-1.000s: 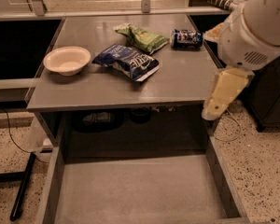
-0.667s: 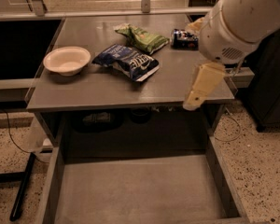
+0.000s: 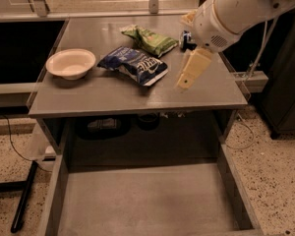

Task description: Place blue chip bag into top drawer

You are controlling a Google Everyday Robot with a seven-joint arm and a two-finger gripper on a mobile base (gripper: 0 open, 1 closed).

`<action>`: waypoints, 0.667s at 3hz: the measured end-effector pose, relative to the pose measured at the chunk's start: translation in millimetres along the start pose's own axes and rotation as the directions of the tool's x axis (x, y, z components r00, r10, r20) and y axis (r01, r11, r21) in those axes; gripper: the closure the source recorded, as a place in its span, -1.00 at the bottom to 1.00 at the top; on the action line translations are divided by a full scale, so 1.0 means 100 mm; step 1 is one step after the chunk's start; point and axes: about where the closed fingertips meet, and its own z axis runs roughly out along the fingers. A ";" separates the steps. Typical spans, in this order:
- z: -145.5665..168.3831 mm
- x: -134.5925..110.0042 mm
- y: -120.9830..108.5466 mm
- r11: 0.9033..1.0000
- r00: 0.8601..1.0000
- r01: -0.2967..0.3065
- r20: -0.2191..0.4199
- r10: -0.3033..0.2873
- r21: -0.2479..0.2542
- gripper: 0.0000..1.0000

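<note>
The pulled-out top drawer fills the lower frame, its grey floor bare. The arm slants down from the upper right, with the gripper over the table; it is open. Just left of it, the blue chip bag lies on the tabletop.

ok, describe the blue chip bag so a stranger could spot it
On the grey table, between the white bowl and the hovering gripper, lies the blue chip bag. It's crinkled dark blue with white lettering; the green bag behind it isn't.
</note>
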 end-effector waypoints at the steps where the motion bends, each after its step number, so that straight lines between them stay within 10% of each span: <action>1: 0.05 0.02 -0.06 1.000 1.000 -0.009 0.011 0.009 -0.002 -1.00; 2: 0.01 -0.02 -0.06 0.999 1.000 0.001 0.019 -0.002 0.041 -1.00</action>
